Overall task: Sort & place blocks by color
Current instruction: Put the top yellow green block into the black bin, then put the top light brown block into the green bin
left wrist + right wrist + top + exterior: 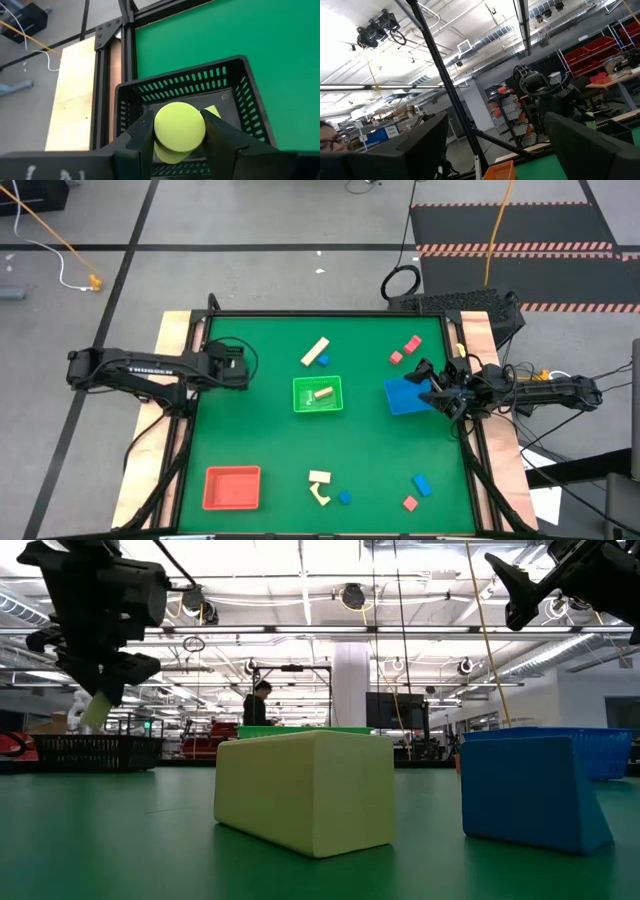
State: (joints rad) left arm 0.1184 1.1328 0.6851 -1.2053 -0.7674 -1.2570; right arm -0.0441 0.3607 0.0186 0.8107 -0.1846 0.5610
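On green mat: three blue blocks (422, 485), three red (411, 344) (left jaws grip yellow-green piece (179, 127); right jaws open).

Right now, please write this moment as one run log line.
left gripper: shut on yellow-green block, above black basket | right gripper: open, high above blue tray

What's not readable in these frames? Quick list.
- Black tray: high view, hidden under the left arm; its floor in the left wrist view is mostly covered by the left gripper and its yellow-green piece.
- Right gripper: high view, too small to tell how high it is above the blue tray.
- Red tray: absent from the low view.
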